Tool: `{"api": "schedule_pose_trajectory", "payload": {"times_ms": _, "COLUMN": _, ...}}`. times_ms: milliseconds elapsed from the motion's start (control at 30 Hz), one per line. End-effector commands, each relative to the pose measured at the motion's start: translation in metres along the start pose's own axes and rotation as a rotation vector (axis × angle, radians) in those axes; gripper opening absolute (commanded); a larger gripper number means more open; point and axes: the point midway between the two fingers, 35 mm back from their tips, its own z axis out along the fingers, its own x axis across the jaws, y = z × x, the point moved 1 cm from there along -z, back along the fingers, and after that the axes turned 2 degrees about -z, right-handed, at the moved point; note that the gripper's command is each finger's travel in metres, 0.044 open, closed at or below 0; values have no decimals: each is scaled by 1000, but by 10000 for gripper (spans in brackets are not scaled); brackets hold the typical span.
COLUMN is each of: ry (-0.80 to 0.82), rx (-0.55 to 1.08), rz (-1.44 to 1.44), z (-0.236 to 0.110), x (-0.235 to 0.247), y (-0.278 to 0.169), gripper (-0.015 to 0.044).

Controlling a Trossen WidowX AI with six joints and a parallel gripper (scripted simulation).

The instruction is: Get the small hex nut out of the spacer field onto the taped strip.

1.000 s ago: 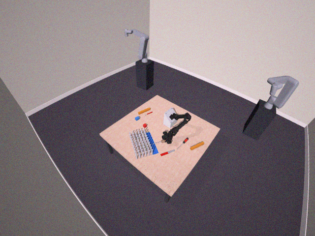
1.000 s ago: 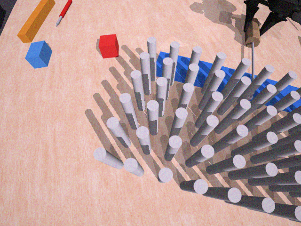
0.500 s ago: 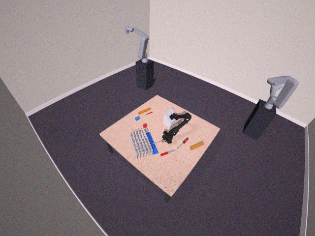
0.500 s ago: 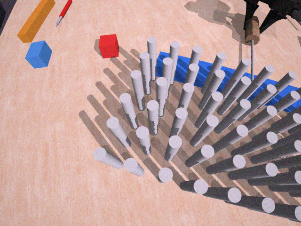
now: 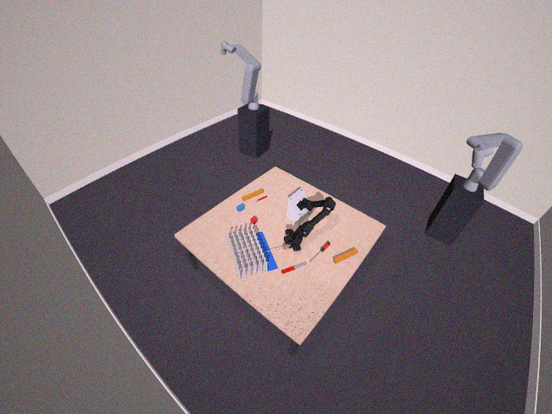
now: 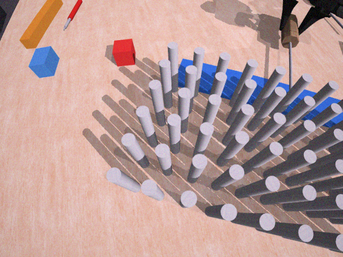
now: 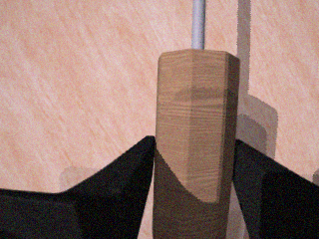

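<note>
One sideways wobble of the thin grey rod (image 6: 290, 65) on the wooden-handled hook tool (image 7: 195, 134), clamped in the black gripper (image 7: 194, 199), could topple grey metal spacers (image 6: 173, 129) beside the blue taped strip (image 6: 206, 80); can't spot the hex nut anywhere.

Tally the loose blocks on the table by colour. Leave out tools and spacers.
Orange blocks: 2
Blue block: 1
Red block: 1
Total: 4

Grey spacers (image 6: 173, 126), blue taped strip (image 6: 210, 80), red cube (image 6: 124, 52), wood-grain tool handle (image 7: 196, 129), black jaws.
</note>
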Motion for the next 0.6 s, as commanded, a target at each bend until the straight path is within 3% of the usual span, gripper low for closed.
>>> {"api": "schedule_pose_trajectory", "payload": {"times_ms": 0, "ry": 9, "rx": -10, "rz": -2, "z": -5, "x": 2, "y": 4, "gripper": 0}}
{"api": "schedule_pose_trajectory", "payload": {"times_ms": 567, "ry": 6, "rx": -8, "rz": 3, "z": -31, "x": -2, "y": -30, "gripper": 0}}
